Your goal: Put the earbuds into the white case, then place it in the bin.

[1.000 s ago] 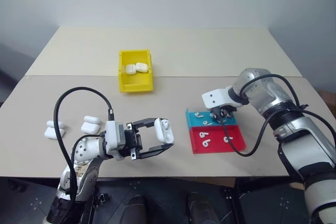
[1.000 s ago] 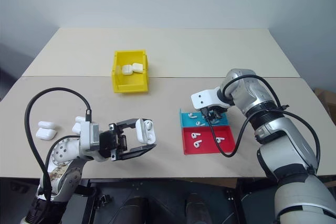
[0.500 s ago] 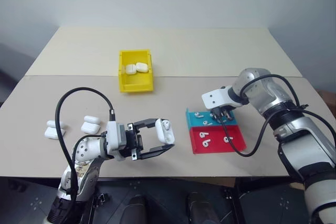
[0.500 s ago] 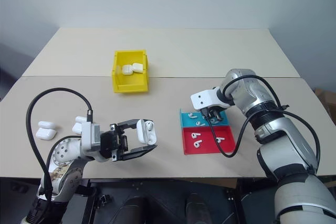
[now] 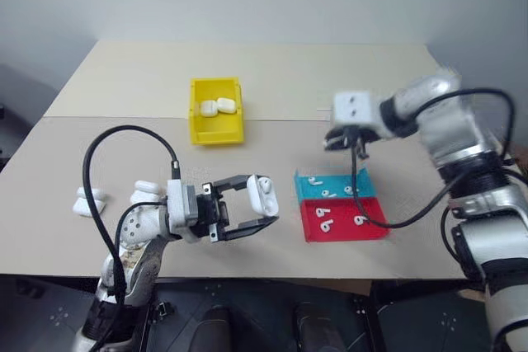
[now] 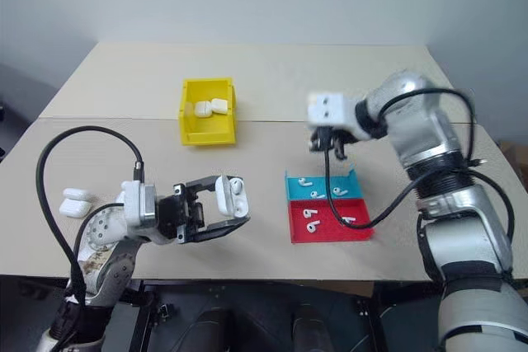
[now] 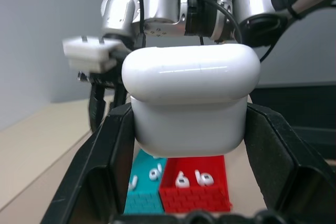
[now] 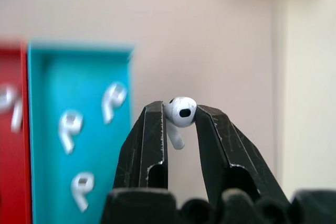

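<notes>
Far left of bench [image 5: 330, 80]: spare white cases [image 5: 87, 202], a few in a loose group, lying flat. Just right of them, L hand [image 5: 262, 208] held above bench near front edge, fingers clamped on either side of a white case [image 5: 262, 195] w/ lid flipped open; the case sits betw. both black fingers [image 7: 100, 166], pinched at its lower half, clear of the bench.

Behind, toward centre-left: yellow bin [image 5: 216, 111] w/ two closed cases inside, well apart from both hands.

Right of centre: blue tray [image 5: 334, 188] directly behind red tray [image 5: 342, 220], touching, each w/ loose earbuds [image 5: 326, 212] lying in them.

R hand [image 8: 180, 115] hangs in air above and behind blue tray, fingers nearly together, pinching one earbud [image 8: 179, 113] at the tips, stem pointing back toward the palm. Not touching trays or bench.
</notes>
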